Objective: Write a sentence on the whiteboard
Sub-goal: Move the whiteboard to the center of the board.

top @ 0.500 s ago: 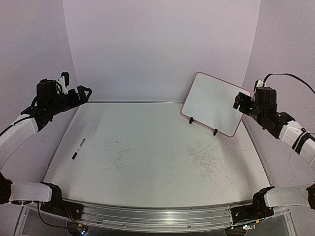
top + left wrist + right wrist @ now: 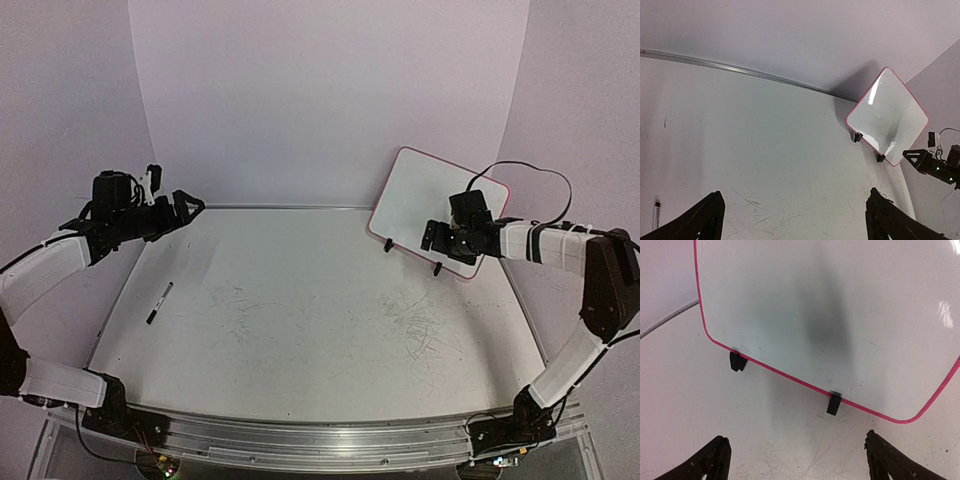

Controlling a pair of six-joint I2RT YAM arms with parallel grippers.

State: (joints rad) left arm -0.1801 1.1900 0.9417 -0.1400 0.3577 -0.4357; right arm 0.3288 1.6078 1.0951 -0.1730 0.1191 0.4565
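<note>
The whiteboard (image 2: pixel 428 200) stood at the far right of the table (image 2: pixel 300 320), leaning back against the rear wall with 1 corner turned upward, resting on its 2 black clip feet (image 2: pixel 387 245). Its pink rim (image 2: pixel 790 378) ran slantwise across the right wrist view, and a soft grey shadow lay on its white face. The right arm (image 2: pixel 560 243) reached in from the right side, and the right jaws were spread wide and gripped nothing, hanging just in front of the board's lower edge, close to the right-hand foot (image 2: pixel 437 268). The left arm (image 2: pixel 55 255) was raised over the far left edge of the table, and the left jaws were likewise released and wide, grasping nothing and pointing toward the right. A black marker (image 2: pixel 159 302) lay on the table at the left, well apart from the board.
</note>
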